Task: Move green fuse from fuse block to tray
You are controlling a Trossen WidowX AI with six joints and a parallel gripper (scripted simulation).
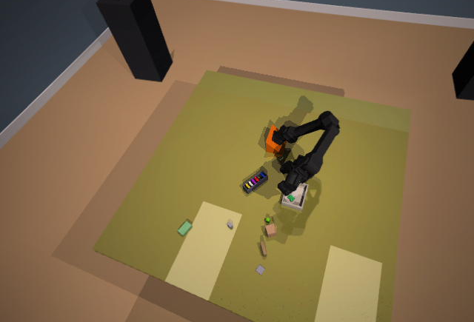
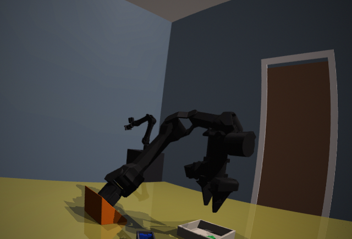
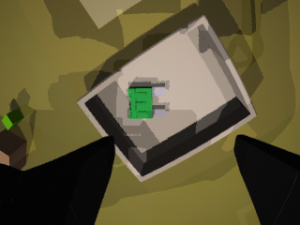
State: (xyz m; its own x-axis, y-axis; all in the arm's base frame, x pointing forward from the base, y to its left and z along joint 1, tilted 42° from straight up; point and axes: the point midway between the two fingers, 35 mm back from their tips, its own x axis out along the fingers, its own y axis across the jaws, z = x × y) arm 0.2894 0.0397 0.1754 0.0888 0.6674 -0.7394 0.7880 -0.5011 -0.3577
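The green fuse lies flat on its side on the floor of the pale tray, its two metal prongs pointing right in the wrist view. My gripper is open, with nothing between its fingertips, and hangs above the tray. The dark fuse block stands beside the tray; in the top view it holds yellow, white, purple, red and blue fuses, with a gap between the red and the blue.
An orange wedge is at the arm's base. A bright green piece and a pinkish-brown block lie near the tray. Farther off are a brown stick, a grey square, a small grey piece and a green block.
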